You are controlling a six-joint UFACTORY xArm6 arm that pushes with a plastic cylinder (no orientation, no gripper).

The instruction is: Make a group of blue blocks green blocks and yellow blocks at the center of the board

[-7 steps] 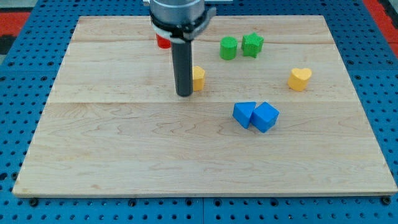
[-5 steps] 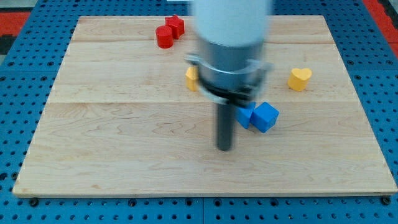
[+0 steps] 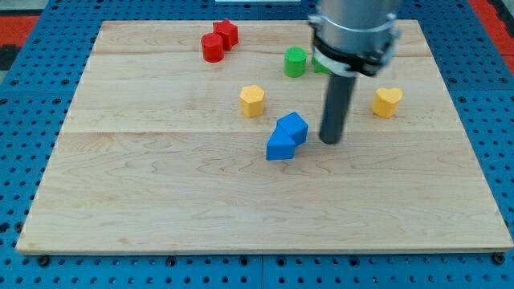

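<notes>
My tip (image 3: 330,141) rests on the board just right of two blue blocks, a short gap away. The blue blocks touch: one (image 3: 293,126) behind, one (image 3: 280,146) in front to the left. A yellow block (image 3: 252,100) lies up-left of them. A yellow heart-shaped block (image 3: 387,101) lies right of the rod. A green cylinder (image 3: 295,62) sits near the view's top. A second green block (image 3: 319,64) beside it is mostly hidden behind the arm.
Two red blocks, a cylinder (image 3: 213,48) and another (image 3: 227,33) behind it, sit at the top left of the wooden board (image 3: 161,185). Blue pegboard surrounds the board.
The tip swept from the left of the yellow block around below the blue blocks to their right. The two blue blocks have shifted left toward the board's centre.
</notes>
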